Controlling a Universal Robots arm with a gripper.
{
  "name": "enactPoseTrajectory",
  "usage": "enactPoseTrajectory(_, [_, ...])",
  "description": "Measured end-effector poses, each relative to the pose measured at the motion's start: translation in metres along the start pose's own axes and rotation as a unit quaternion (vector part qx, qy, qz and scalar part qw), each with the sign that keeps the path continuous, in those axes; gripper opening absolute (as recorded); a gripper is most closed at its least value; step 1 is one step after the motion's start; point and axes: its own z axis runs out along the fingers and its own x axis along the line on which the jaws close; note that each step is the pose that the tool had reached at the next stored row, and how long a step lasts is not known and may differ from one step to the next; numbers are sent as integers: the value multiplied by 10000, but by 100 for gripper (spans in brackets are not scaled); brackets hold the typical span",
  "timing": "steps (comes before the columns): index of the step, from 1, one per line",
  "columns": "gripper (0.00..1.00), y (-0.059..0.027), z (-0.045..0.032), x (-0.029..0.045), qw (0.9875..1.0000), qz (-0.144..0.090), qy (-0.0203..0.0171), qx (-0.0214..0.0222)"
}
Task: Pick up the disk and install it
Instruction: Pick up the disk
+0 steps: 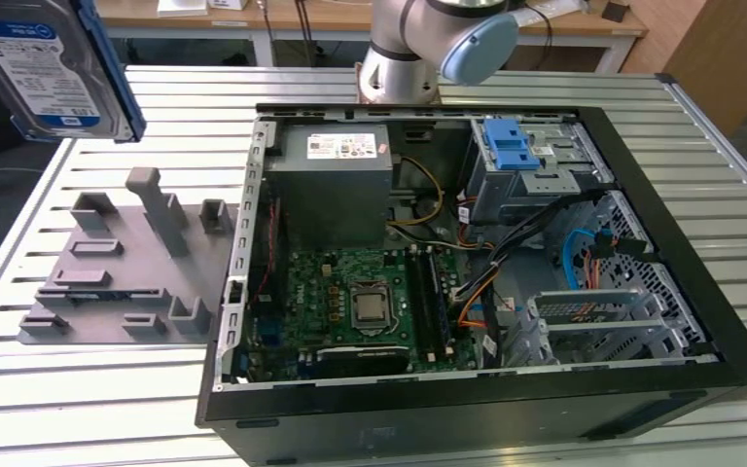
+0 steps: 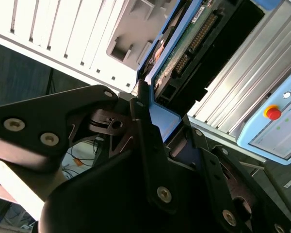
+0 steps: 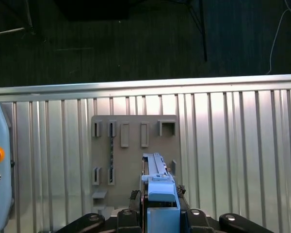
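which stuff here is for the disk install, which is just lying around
In the job: silver hard drive with blue rails, clamped in the black gripper; grey metal drive cage with blue latch.
Lying about: grey plastic fixture block; pale blue pendant with red button.

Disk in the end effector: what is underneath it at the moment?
In the first wrist view the disk, clamped in the end effector, hangs over the grey fixture plate on the slatted table. The plate's part directly beneath it is covered.
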Motion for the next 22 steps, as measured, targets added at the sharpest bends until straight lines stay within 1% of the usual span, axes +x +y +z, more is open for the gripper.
enactPoseTrajectory(3, [36,-66,-2,-3,10000,-8,-6,-1])
enactPoseTrajectory(6, [36,-88,-2,13,10000,-11,-27,-2])
enactPoseTrajectory(10, [36,-92,2,54,10000,-13,-88,-6])
enactPoseTrajectory(13, [36,-93,8,70,9999,-62,-89,-6])
enactPoseTrajectory(18, [36,-95,20,78,9996,-260,-85,-10])
enactPoseTrajectory(22, [36,-119,20,105,9996,-269,-85,-10])
